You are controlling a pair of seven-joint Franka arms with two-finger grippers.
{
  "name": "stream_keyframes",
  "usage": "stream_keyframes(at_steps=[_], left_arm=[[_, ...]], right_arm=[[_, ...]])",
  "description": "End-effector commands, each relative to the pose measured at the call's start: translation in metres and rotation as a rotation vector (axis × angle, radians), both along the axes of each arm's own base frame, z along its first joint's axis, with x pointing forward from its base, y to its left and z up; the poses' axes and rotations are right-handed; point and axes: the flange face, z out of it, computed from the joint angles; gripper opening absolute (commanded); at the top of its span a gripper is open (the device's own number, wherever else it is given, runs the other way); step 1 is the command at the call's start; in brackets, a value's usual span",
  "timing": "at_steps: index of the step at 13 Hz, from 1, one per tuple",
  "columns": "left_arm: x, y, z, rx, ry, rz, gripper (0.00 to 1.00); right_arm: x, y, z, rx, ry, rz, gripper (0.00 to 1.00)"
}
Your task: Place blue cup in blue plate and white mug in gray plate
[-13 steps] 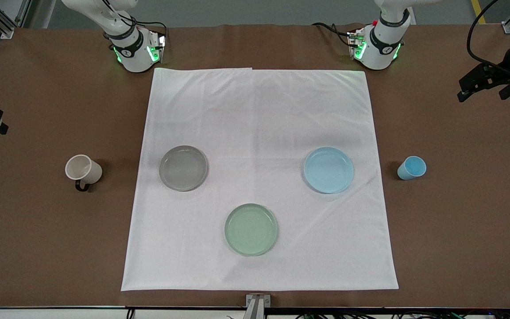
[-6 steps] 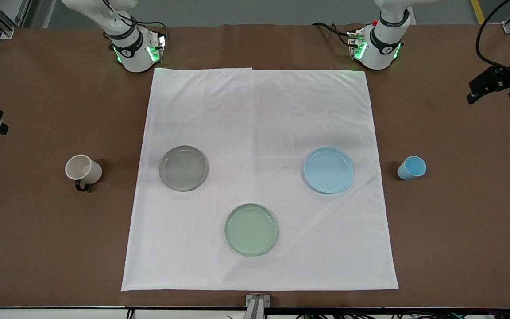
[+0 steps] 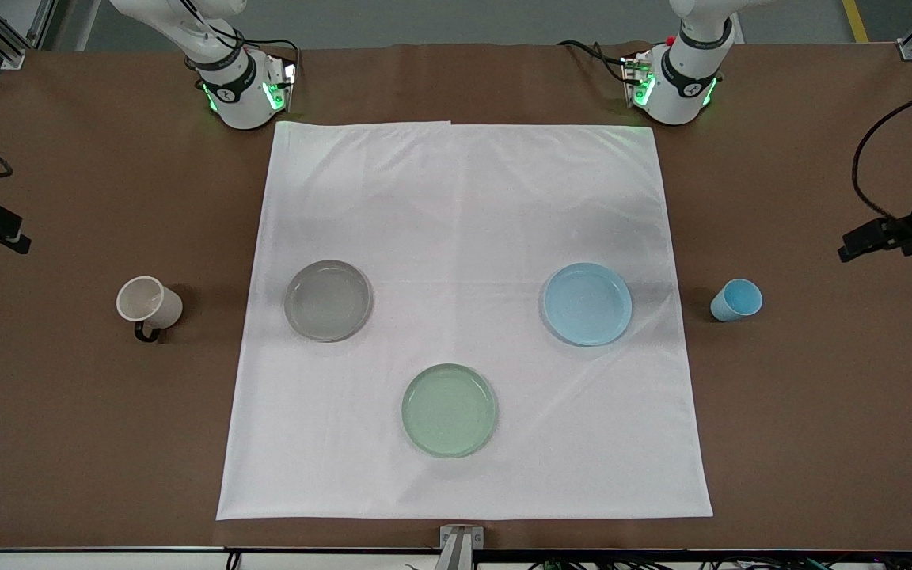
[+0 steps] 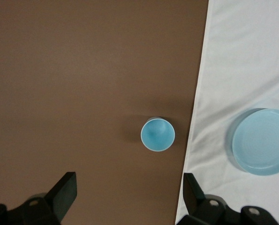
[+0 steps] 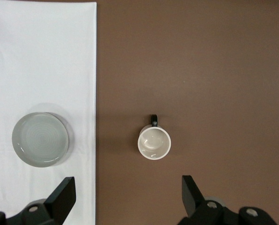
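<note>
Left wrist view: blue cup (image 4: 157, 135) apparently below spread jaws.

Brown table (image 3: 68, 435) with white cloth (image 3: 464, 206), white mug (image 3: 147, 303), blue cup (image 3: 736, 300).

Both glossy white robot arms have rounded bases, the right arm's base (image 3: 238, 87) and the left arm's base (image 3: 676, 83), each ringed by a black band and lit with green lamps beside the white cloth (image 3: 464, 237). Black cables trail from both. The wrists end in matte black two-finger grippers, right gripper (image 5: 128, 197) and left gripper (image 4: 128, 192), their angular fingers bearing small round silver screws.
</note>
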Motion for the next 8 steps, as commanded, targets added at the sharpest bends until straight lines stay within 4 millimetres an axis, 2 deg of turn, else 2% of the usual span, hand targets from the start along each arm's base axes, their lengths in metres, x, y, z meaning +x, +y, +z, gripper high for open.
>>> stream_keyframes(at_steps=[1,2,4,5,7,8], left_arm=[[-0.006,0.008,-0.079,0.015,-0.006,-0.004,1.0],[-0.006,0.01,-0.109,0.013,0.011,-0.005,0.99],[-0.007,0.011,-0.154,0.004,0.071,-0.011,0.95],[-0.01,0.011,-0.17,-0.003,0.099,-0.01,0.91],[-0.016,0.01,-0.2,-0.016,0.156,-0.011,0.79],[-0.017,0.009,-0.21,-0.02,0.172,-0.012,0.76]], right_arm=[[0.028,-0.008,-0.079,-0.009,0.117,-0.014,1.0],[0.039,-0.019,-0.115,-0.012,0.134,-0.027,1.0],[0.045,-0.029,-0.176,-0.014,0.103,0.029,1.0],[0.045,-0.034,-0.211,-0.018,0.082,0.074,1.0],[0.045,-0.042,-0.267,-0.027,0.064,0.106,1.0],[0.048,-0.045,-0.288,-0.029,0.063,0.117,1.0]])
